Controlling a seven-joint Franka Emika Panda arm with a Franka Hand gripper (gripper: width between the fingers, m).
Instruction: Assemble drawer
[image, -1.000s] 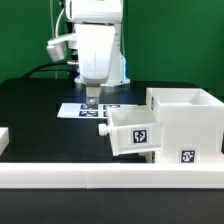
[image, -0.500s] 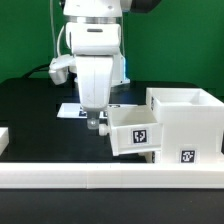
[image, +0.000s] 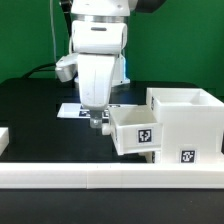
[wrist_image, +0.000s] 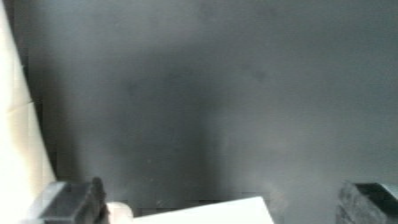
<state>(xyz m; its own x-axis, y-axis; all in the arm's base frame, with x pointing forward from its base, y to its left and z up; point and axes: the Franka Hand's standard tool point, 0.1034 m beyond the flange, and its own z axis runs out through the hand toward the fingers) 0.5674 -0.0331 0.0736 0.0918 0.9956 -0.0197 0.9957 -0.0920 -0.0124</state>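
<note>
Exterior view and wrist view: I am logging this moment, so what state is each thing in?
gripper: low over the table beside the tray, fingers apart, holding nothing.
drawer tray: upright, part way into the shell, sticking out.
drawer shell: upright on the table, open on top.
marker board: flat on the table, partly hidden by the arm.
border wall: lying along the table's front edge.

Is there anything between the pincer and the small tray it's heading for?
Only the tray's own round knob. In the exterior view the pincer hangs just off the small tray on its exterior-view left side, right by that knob. The tray sits part-way in the large shell.
</note>
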